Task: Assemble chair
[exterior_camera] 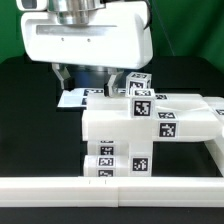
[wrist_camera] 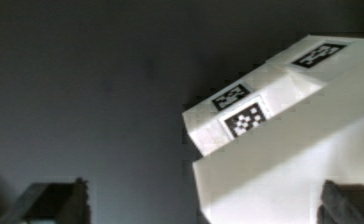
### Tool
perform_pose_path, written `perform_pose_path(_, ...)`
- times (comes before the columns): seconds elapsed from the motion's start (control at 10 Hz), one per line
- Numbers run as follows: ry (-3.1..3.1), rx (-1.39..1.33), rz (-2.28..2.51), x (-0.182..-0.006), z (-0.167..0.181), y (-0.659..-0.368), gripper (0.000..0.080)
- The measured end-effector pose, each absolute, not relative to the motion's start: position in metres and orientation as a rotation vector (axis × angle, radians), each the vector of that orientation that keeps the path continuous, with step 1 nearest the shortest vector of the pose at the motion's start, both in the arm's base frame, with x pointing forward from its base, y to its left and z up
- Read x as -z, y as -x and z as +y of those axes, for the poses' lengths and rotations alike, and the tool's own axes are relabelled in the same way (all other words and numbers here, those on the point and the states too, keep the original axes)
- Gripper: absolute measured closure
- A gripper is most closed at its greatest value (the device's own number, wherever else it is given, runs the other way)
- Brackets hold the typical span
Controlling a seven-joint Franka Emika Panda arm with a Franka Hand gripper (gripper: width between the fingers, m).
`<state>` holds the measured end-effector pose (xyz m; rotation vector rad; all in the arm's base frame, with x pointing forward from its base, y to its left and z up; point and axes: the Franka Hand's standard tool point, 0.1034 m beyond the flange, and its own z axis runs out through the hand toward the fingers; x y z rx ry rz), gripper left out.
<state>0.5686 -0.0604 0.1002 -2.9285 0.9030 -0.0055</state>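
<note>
The chair, a tagged white stack, stands just behind the rail; the gripper hangs behind it.

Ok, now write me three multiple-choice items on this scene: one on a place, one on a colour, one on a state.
1. In the exterior view, where is the long plain rail relative to the chair?
A. Behind it
B. On top of it
C. In front of it, nearer the camera

2. What colour is the table?
A. Black
B. White
C. Brown

3. What is the state of the hand?
A. Shut on a chair part
B. Open
C. Out of sight

Answers:
1 C: the rail runs along the bottom of the exterior view, below the chair.
2 A: the bare surface around the parts is black.
3 B: in the wrist view the fingers stand wide apart, and that one is clear of the chair.
</note>
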Motion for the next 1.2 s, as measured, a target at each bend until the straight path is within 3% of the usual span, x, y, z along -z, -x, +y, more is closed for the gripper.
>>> perform_pose_path(0.1, 2.926, 0.003, 0.901, -0.105, -0.063, -0.571, 0.0151)
perform_pose_path(0.3, 2.901, -0.02, 0.871, -0.136, -0.056, -0.581, 0.0151)
perform_pose_path(0.6, 2.875, 0.005, 0.839, -0.167, -0.018, -0.587, 0.0151)
perform_pose_path(0.8, 2.856, -0.009, 0.91, -0.164, 0.003, -0.589, 0.0151)
perform_pose_path(1.1, 2.869, -0.012, 0.88, -0.161, 0.003, -0.589, 0.0151)
perform_pose_path(1.2, 2.955, -0.02, 0.742, -0.153, 0.002, -0.587, 0.0151)
